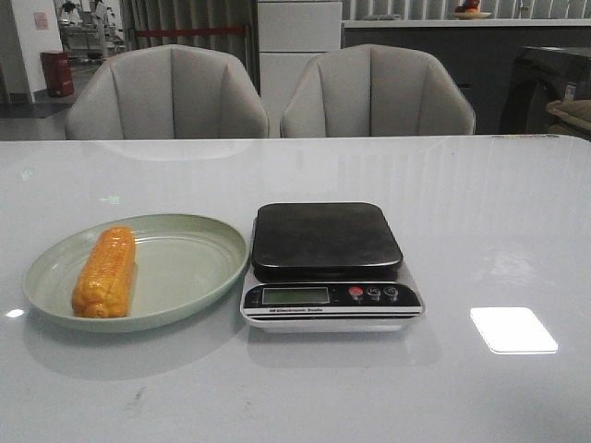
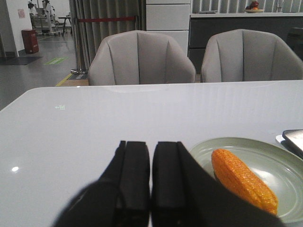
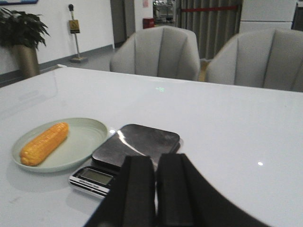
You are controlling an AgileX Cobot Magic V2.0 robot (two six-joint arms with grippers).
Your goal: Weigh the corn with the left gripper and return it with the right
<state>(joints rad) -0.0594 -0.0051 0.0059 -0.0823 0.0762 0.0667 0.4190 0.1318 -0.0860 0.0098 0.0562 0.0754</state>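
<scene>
Both end effectors, left [image 2: 151, 189] and right [image 3: 155, 194], are pressed together and empty; I expect the rounded corn [image 1: 105, 271] could roll off the green plate [image 1: 189, 268] if I pinch off-centre.

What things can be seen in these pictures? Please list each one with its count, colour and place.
corn: one, orange-yellow, lying on the left part of the plate.
plate: one, pale green, on the table left of the scale.
scale: one, black platform with silver base, middle of the table, nothing on it.
table: one, white and glossy, under everything.
chairs: two, grey, behind the table.
left gripper: one, black, jaws shut, empty, near the plate.
right gripper: one, black, jaws shut, empty, near the scale.
</scene>
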